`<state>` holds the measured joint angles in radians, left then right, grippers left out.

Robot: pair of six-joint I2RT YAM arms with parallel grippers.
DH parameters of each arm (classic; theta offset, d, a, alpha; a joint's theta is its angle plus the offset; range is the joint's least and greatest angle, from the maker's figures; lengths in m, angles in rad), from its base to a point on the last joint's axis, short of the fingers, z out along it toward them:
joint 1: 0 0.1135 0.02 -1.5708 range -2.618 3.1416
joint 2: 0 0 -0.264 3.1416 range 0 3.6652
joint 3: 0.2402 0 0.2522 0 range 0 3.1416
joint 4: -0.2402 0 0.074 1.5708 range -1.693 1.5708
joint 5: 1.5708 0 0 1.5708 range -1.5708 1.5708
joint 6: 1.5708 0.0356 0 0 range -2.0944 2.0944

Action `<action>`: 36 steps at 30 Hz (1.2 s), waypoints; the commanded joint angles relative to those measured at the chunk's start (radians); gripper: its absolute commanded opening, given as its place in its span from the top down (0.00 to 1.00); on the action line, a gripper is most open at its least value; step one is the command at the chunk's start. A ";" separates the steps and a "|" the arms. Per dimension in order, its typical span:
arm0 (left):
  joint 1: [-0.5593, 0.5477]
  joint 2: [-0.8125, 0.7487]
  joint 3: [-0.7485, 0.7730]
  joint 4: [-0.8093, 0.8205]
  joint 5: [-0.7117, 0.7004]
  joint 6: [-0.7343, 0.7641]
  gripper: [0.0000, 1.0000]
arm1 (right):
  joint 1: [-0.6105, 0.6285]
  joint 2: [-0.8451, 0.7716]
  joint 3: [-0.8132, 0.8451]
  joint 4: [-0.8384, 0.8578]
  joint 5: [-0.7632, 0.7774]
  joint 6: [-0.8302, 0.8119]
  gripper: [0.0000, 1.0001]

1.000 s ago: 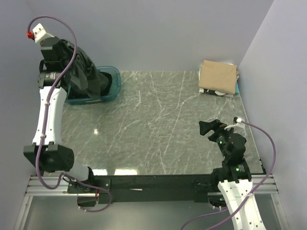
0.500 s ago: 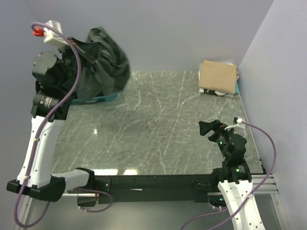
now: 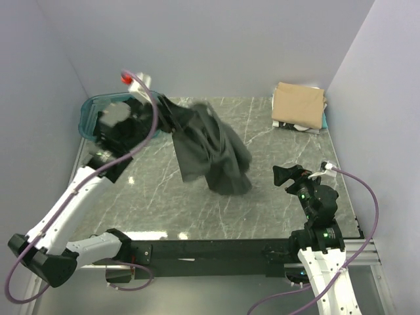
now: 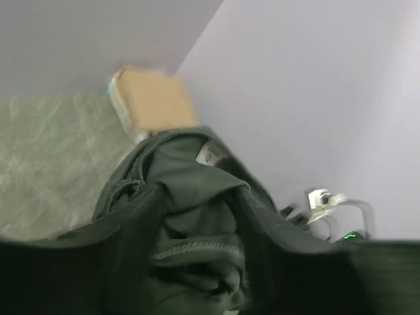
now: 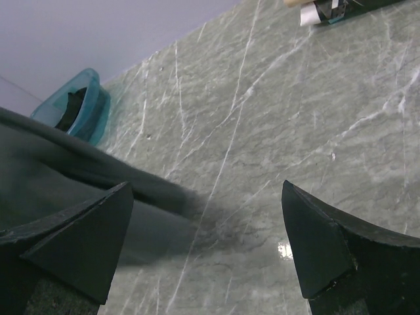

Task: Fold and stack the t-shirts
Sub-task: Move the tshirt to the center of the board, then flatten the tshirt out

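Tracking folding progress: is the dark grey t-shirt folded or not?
Not folded. The dark grey t-shirt is a crumpled, draping bunch over the table, with loose wrinkles in the left wrist view.

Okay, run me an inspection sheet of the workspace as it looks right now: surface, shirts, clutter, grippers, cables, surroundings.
Surface: veined grey-green marble table, glare spots near the front edge.
Job's things: charcoal t-shirt bunched, hanging from the left arm's end over the table's middle; tan t-shirt folded on top of a stack in the far right corner, white and teal edges beneath.
Clutter: teal tub at the far left, dark cloth inside.
Grippers: left gripper blurred against the cloth, jaws unreadable; right gripper open, empty.
Cables: purple cables looped along both arms.
Surroundings: pale lilac walls.
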<state>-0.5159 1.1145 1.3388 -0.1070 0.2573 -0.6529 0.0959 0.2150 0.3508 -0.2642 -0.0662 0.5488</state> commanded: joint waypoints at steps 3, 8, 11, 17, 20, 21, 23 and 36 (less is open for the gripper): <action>0.001 -0.019 -0.306 -0.065 -0.260 -0.109 0.09 | 0.005 0.029 -0.009 0.029 0.003 -0.021 0.00; 0.001 -0.068 -0.461 -0.160 -0.444 -0.182 0.01 | 0.005 0.081 0.002 0.031 -0.015 -0.029 0.00; 0.001 -0.108 -0.547 -0.155 -0.428 -0.194 0.01 | 0.005 0.109 0.011 0.029 -0.038 -0.029 0.00; -0.001 -0.166 -0.756 -0.088 -0.251 -0.232 0.00 | 0.028 0.159 0.039 -0.018 -0.167 -0.061 0.00; -0.016 -0.185 -0.828 -0.054 -0.181 -0.232 0.00 | 0.146 0.237 0.065 -0.076 -0.121 -0.053 0.00; -0.024 -0.186 -0.852 -0.053 -0.168 -0.243 0.00 | 0.184 0.253 0.069 -0.084 -0.100 -0.046 0.00; -0.048 -0.189 -0.874 -0.053 -0.168 -0.255 0.01 | 0.333 0.303 0.074 -0.081 -0.028 -0.004 0.00; -0.124 -0.124 -0.919 -0.005 -0.220 -0.312 0.01 | 0.996 0.769 0.203 -0.040 0.480 0.339 0.09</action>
<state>-0.6220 0.9752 0.4004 -0.1539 0.0555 -0.9520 1.0523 0.9134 0.4923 -0.3489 0.2615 0.7944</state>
